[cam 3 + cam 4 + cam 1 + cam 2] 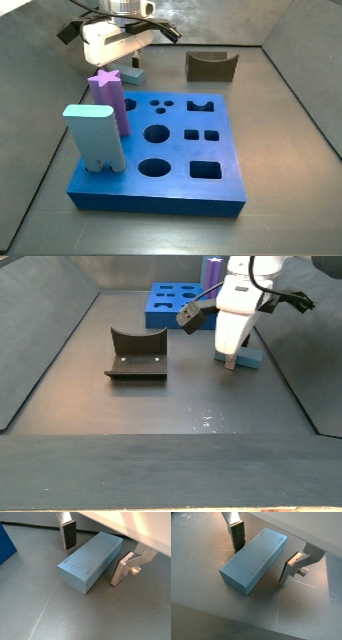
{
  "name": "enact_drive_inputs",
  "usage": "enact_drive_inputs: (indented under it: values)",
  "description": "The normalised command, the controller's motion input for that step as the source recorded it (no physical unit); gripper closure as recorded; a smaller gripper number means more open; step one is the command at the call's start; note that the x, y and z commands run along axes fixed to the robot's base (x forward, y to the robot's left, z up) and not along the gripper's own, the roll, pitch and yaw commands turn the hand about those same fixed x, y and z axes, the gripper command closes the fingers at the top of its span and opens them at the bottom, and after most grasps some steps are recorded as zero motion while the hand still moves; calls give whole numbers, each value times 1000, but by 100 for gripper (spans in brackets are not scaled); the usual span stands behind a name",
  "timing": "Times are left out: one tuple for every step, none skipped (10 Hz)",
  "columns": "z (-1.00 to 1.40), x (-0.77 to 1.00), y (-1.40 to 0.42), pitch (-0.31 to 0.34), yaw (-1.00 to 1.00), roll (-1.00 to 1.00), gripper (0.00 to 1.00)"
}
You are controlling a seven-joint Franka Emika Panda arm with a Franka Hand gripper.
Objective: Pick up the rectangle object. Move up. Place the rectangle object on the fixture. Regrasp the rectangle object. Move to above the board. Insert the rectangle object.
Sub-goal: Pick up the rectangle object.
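The rectangle object (89, 562) is a slate-blue bar with flat faces and square-cut ends, lying on its long side on the grey floor (211, 619). The hand (260, 557) is lowered around it, its two silver fingers (67, 534) spread apart, one on each long side, neither clearly pressing it. Beside the hand lies the blue board (167, 150), holding a purple star-topped post (112, 98) and a pale blue block (96, 140) in its holes. The dark fixture (138, 353) stands apart from the hand.
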Motion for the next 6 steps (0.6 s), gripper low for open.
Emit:
enact_drive_inputs:
  values:
    - [0, 0, 49, 0, 0, -77, 0]
    - [0, 0, 0, 0, 0, -11, 0]
    - [0, 0, 0, 0, 0, 0, 100]
    - [0, 0, -26, 0, 0, 0, 100]
    - [0, 0, -26, 0, 0, 0, 100]
    - [0, 14, -17, 0, 0, 0, 100]
